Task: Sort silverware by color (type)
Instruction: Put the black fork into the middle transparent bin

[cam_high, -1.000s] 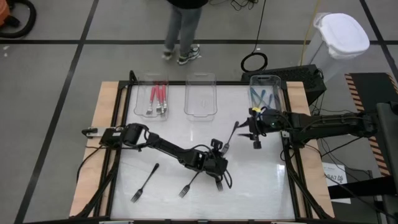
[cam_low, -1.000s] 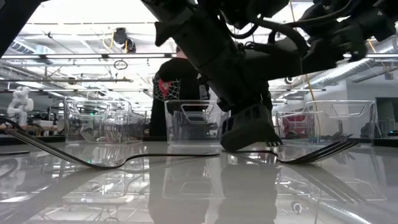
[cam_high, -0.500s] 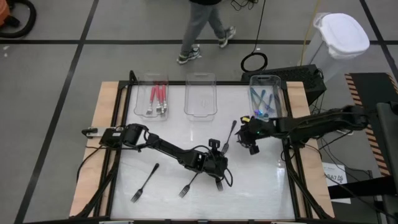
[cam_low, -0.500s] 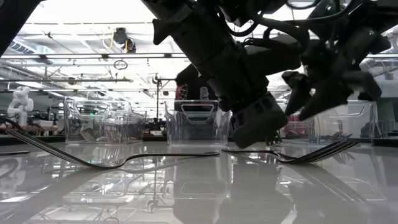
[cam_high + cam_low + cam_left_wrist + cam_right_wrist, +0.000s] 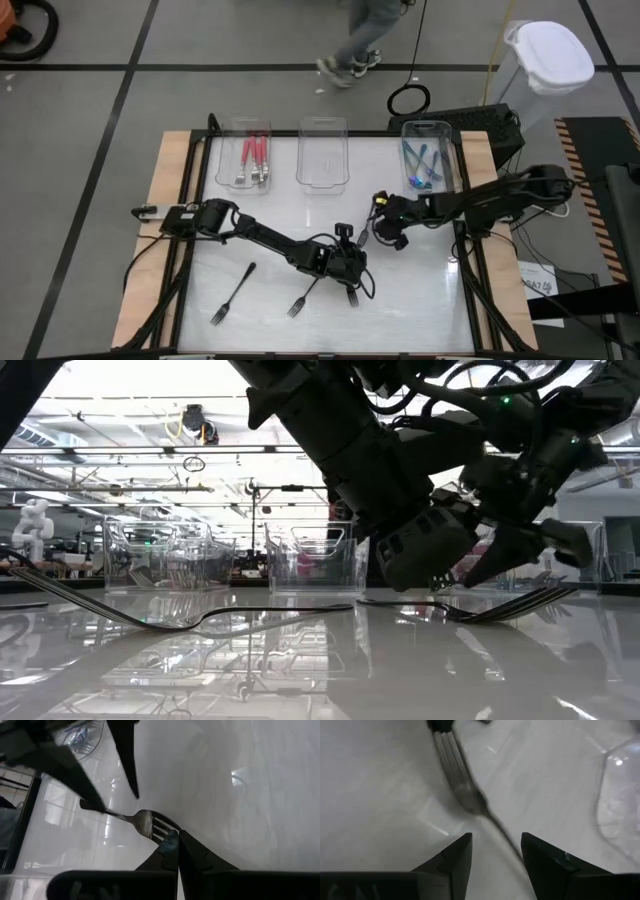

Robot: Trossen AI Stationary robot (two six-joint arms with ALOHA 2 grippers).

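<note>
Hovering spread-fingered, the right end effector (image 5: 388, 232) straddles a black-handled silver fork (image 5: 465, 790) mid-counter; left end effector (image 5: 355, 247), apparently pressed together, touches its tines.

A robotics lab: taped grey floor (image 5: 90, 100), ceiling pipes (image 5: 120, 460), a white robot figure (image 5: 30, 525) behind the worktop (image 5: 420, 290).
</note>
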